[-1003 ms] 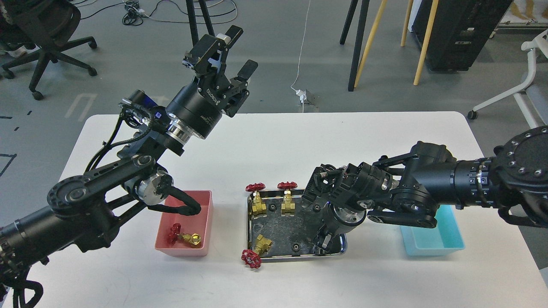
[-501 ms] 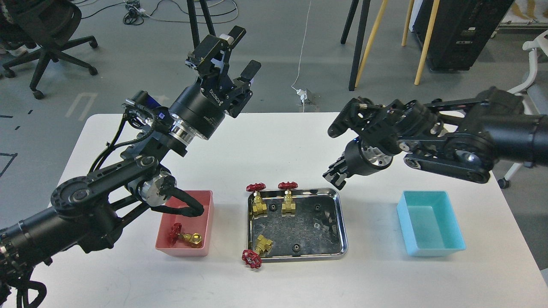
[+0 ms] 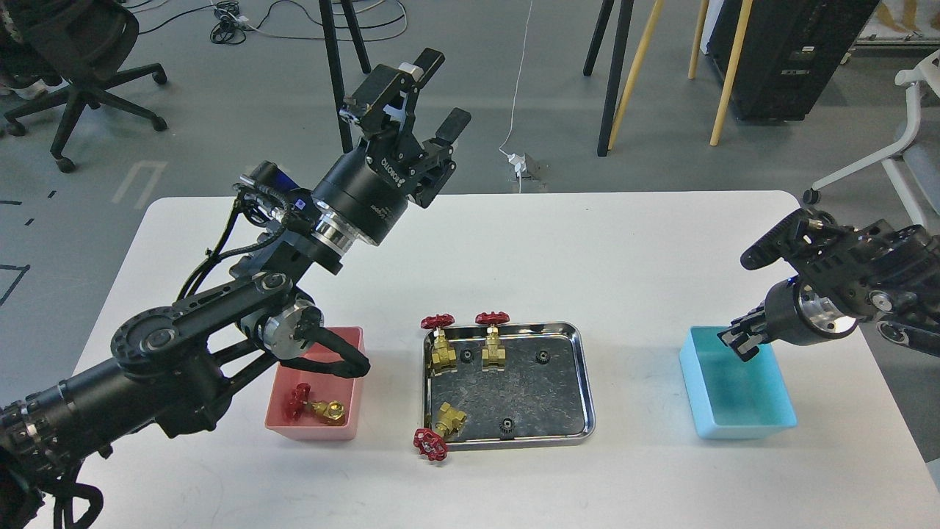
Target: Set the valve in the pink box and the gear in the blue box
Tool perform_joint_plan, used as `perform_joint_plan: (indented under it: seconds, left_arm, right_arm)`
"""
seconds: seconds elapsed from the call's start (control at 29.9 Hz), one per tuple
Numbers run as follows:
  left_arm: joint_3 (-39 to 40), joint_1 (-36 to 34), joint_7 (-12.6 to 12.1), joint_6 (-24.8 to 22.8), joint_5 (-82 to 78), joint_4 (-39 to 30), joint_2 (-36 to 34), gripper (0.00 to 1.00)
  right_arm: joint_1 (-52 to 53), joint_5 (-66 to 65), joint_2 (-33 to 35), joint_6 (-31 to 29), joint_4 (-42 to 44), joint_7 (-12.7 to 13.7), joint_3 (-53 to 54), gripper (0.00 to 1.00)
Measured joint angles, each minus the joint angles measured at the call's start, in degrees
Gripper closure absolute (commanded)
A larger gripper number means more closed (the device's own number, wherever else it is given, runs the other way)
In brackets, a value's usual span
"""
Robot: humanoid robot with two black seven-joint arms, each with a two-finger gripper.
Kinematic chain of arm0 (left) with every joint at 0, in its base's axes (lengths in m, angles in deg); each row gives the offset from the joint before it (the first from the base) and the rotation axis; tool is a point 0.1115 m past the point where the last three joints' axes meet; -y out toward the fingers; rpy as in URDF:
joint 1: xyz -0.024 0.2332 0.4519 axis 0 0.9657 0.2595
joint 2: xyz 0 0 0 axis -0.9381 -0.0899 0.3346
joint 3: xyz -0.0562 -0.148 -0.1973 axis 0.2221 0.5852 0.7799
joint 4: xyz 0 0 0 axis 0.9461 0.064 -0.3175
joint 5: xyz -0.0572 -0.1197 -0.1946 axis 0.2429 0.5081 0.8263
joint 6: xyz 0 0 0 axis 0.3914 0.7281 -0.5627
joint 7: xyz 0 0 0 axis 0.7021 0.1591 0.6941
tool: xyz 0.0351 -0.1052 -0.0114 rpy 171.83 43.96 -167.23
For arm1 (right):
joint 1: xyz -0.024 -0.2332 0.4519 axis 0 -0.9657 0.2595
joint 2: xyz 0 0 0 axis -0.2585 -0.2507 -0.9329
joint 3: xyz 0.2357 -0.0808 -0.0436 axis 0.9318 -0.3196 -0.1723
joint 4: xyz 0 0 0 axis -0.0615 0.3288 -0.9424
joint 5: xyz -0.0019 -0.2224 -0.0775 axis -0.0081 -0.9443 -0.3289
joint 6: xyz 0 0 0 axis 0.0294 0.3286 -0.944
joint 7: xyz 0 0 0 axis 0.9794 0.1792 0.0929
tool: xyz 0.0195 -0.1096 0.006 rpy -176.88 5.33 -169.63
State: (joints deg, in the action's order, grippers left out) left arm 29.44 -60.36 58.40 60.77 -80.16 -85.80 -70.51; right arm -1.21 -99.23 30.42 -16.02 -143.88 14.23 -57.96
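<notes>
One valve lies in the pink box at the front left. Two valves stand at the back left of the steel tray. A third valve lies at its front left, with the red handwheel over the rim. Three gears lie in the tray. The blue box stands at the right and looks empty. My left gripper is open, empty and raised high behind the pink box. My right gripper hangs over the blue box's back left corner. Its fingers are dark and small, and anything held is hidden.
The white table ends just right of the blue box. My left forearm and a black cable hang over the pink box's back edge. On the floor behind are an office chair, stand legs and a white chair.
My right arm rose out of the tray and swung right to above the blue box. My left arm shifted slightly right and stayed open.
</notes>
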Motion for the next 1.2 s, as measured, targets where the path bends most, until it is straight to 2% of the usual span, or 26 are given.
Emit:
perform_joint_plan:
  seconds: [0.07, 0.2, 0.3, 0.37, 0.57, 0.7, 0.87, 1.0, 1.2]
  left_arm:
    - [0.0, 0.0, 0.0, 0.0, 0.0, 0.0, 0.1, 0.16]
    - [-0.1, 0.0, 0.0, 0.0, -0.1, 0.0, 0.1, 0.16]
    - [-0.2, 0.0, 0.0, 0.0, -0.1, 0.0, 0.1, 0.16]
    - [-0.2, 0.0, 0.0, 0.0, -0.1, 0.0, 0.1, 0.16]
    - [-0.6, 0.0, 0.0, 0.0, -0.1, 1.5, 0.0, 0.16]
    - [-0.9, -0.3, 0.0, -1.4, 0.0, 2.2, -0.9, 0.16]
    - [-0.5, -2.1, 0.0, -12.1, 0.1, 6.5, -2.0, 0.13]
    - [-0.5, -6.0, 0.0, -19.5, 0.6, 12.0, -2.5, 0.13]
    - [-0.2, -8.9, 0.0, -29.0, 4.2, 18.3, -2.7, 0.13]
  right_arm:
    - [-0.7, 0.0, 0.4, 0.0, -0.2, 0.2, 0.3, 0.60]
    - [-3.1, -0.1, 0.6, 0.0, -0.2, 0.4, 2.7, 0.31]
    - [-4.9, 0.0, 0.8, 0.0, -0.2, 0.4, 5.5, 0.14]
    - [-5.5, 0.1, 1.0, 0.0, -0.2, 0.5, 6.9, 0.06]
    - [-5.9, 3.2, 2.9, 0.0, 0.2, 0.5, 14.9, 0.05]
    - [-6.9, 15.2, 4.9, 0.0, 1.7, 0.6, 24.1, 0.02]
    - [-9.5, 39.6, 5.1, 0.3, 4.8, 0.4, 30.3, 0.02]
    - [-10.0, 59.9, 3.4, 6.4, 5.2, -0.4, 34.1, 0.02]
    - [-11.9, 92.6, -0.2, 8.3, 6.8, -5.5, 42.4, 0.02]
